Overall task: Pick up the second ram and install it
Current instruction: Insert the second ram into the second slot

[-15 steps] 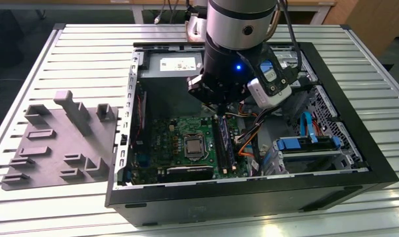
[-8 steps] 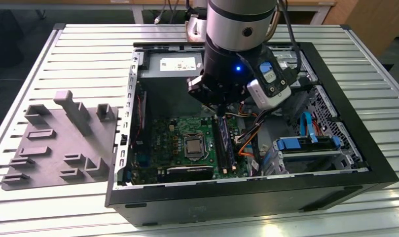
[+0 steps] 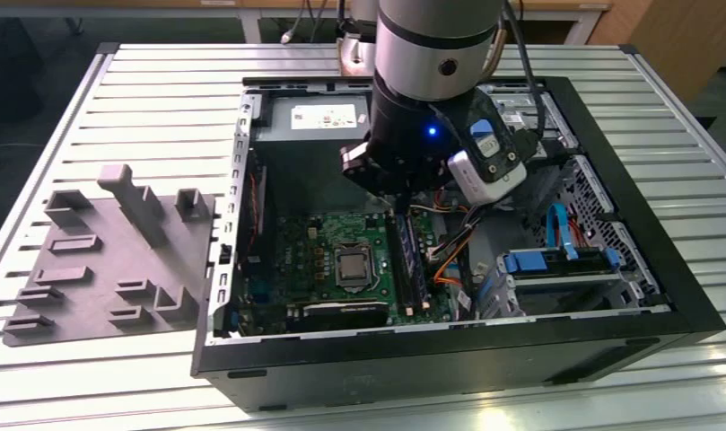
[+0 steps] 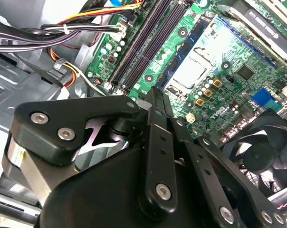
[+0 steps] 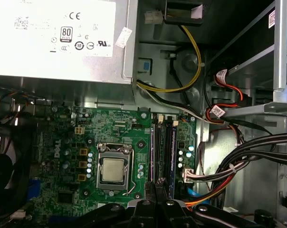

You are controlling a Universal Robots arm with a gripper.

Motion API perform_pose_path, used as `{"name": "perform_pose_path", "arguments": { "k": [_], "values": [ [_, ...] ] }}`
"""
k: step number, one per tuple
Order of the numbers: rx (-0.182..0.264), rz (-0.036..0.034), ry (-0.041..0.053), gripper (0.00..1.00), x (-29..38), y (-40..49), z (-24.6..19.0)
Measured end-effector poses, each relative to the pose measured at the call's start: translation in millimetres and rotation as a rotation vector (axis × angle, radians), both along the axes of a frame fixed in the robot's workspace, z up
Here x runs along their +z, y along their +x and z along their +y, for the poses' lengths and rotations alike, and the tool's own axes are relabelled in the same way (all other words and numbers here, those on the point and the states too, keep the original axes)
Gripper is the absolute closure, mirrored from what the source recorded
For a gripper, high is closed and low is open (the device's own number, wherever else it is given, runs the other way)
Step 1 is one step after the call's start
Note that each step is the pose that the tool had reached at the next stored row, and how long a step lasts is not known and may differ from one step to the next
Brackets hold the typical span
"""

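My gripper (image 3: 405, 208) hangs inside the open computer case (image 3: 650, 269), just above the far end of the long black memory slot rails (image 3: 411, 262) on the green motherboard (image 3: 327, 242). In the second wrist view its fingers (image 4: 156, 102) are pressed together into one thin dark blade, and a blue memory stick shows between them. In the first wrist view the gripper (image 5: 155, 186) is over the near end of the slot rails (image 5: 165, 149). Dark strips fill the rails. I can tell the second ram apart from the rails themselves.
The processor socket (image 5: 113, 170) lies beside the slots, the power supply (image 5: 62, 38) behind them. Bundles of cables (image 5: 248, 156) and a drive bay (image 3: 555, 265) crowd the other side. A fan (image 4: 262, 156) sits near the board. A grey fixture with upright blocks (image 3: 111, 260) lies on the exterior view's left.
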State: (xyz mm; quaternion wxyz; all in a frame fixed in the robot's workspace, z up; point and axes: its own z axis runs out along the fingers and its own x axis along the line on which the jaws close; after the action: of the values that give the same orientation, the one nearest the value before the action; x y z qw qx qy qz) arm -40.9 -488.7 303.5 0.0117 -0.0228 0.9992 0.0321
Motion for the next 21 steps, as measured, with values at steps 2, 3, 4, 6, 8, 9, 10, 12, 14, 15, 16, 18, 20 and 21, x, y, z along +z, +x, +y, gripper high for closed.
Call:
{"name": "perform_pose_path", "arguments": {
  "k": [2, 3, 4, 6, 8, 9, 10, 12, 14, 15, 16, 18, 20, 21],
  "values": [
    [0.0, 0.0, -0.0001, 0.89, -1.3, 0.7, 0.0],
    [0.0, 0.0, -0.0001, 0.89, -1.9, 1.2, 0.0],
    [0.0, 0.0001, -0.0001, 0.89, -2.4, 1.7, 0.0],
    [0.0, 0.0, 0.0, 0.89, -3.7, 2.8, 0.1],
    [0.0, 0.0, 0.0, 0.89, -5.5, 3.7, 0.1],
    [0.0, 0.0, -0.0001, 0.89, -6.6, 3.9, 0.1],
    [0.0, 0.0, -0.0001, 0.89, -8.0, 4.1, 0.1],
    [0.0, 0.0, 0.0, 0.89, -10.5, 4.5, 0.1],
    [0.0, 0.0, -0.0001, 0.89, -12.8, 4.8, 0.2],
    [0.0, 0.0, -0.0001, 0.89, -13.9, 4.9, 0.2],
    [0.0, 0.0, 0.0, 0.89, -14.9, 5.0, 0.2],
    [0.0, 0.0, 0.0, 0.89, -16.9, 5.3, 0.3],
    [0.0, 0.0, 0.0, 0.89, -19.1, 5.4, 0.3],
    [0.0, 0.0, 0.0, 0.89, -20.2, 5.5, 0.3]
  ]
}}
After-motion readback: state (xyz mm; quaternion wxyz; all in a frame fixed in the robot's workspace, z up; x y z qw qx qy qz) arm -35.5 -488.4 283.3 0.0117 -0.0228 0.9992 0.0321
